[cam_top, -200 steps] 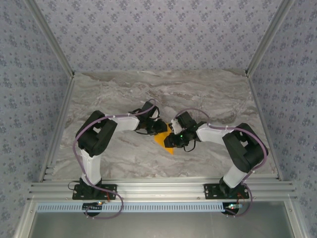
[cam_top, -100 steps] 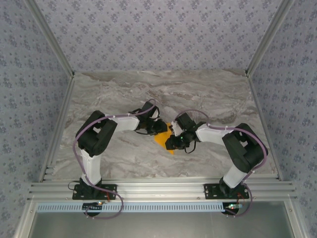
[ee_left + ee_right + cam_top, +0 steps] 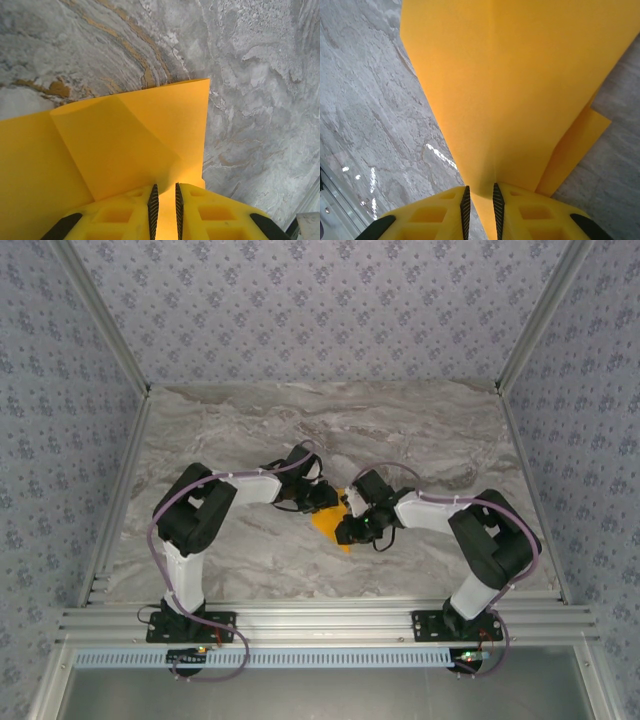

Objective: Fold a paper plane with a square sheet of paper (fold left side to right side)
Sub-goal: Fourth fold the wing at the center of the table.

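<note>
Thin, light, limp and easily crumpled, the creased paper sheet (image 3: 329, 524) sits mid-way across the marble table (image 3: 250, 555), lying under the left gripper (image 3: 164, 197) and right gripper (image 3: 479, 197), jaws part open over it, and is probably best held near its creases.

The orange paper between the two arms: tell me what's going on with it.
Two robot arms are working one sheet of orange paper in the middle of the marble table. The left gripper is part open over one edge of it, and the right gripper is part open over it on the opposite side. The sheet already carries folds: a diagonal flap in the left wrist view, a crease down the middle in the right wrist view. It is not yet a finished plane.
</note>
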`<state>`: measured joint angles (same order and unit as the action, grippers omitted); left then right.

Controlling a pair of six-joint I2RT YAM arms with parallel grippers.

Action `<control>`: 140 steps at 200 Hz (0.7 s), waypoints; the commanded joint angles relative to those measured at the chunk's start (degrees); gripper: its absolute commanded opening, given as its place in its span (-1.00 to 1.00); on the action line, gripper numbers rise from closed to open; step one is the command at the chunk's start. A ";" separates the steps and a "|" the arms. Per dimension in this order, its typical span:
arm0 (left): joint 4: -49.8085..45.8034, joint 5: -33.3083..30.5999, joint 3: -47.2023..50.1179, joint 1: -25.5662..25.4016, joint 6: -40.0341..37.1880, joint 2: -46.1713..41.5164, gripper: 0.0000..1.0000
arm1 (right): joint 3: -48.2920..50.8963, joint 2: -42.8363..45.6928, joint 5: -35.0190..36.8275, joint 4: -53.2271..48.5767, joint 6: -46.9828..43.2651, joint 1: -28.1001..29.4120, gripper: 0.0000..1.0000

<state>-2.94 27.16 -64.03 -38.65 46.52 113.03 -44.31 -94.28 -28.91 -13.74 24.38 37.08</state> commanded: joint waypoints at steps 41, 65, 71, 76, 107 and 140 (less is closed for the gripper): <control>-6.01 -3.60 2.14 -0.18 -0.36 3.16 -0.60 | 3.98 1.70 0.93 -11.68 -0.07 1.77 -0.55; -6.11 -3.65 2.16 -0.13 -0.38 3.16 -0.60 | 5.02 2.19 0.91 -12.03 -0.06 2.08 -0.55; -6.11 -3.67 2.16 -0.11 -0.30 3.16 -0.60 | 5.25 2.25 0.99 -12.20 -0.03 2.10 -0.56; -6.11 -3.73 2.16 -0.13 -0.33 3.16 -0.60 | 5.38 2.34 1.03 -12.28 0.02 2.15 -0.56; -6.11 -3.70 2.21 -0.10 -0.33 3.16 -0.60 | 6.21 3.87 1.31 -12.75 0.16 2.34 -0.56; -6.20 -3.78 2.24 -0.12 -0.37 3.07 -0.60 | 6.48 4.92 1.91 -13.75 0.08 2.45 -0.57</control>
<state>-3.20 28.10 -63.92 -39.03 46.57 113.03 -40.40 -89.73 -27.49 -16.23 24.38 38.30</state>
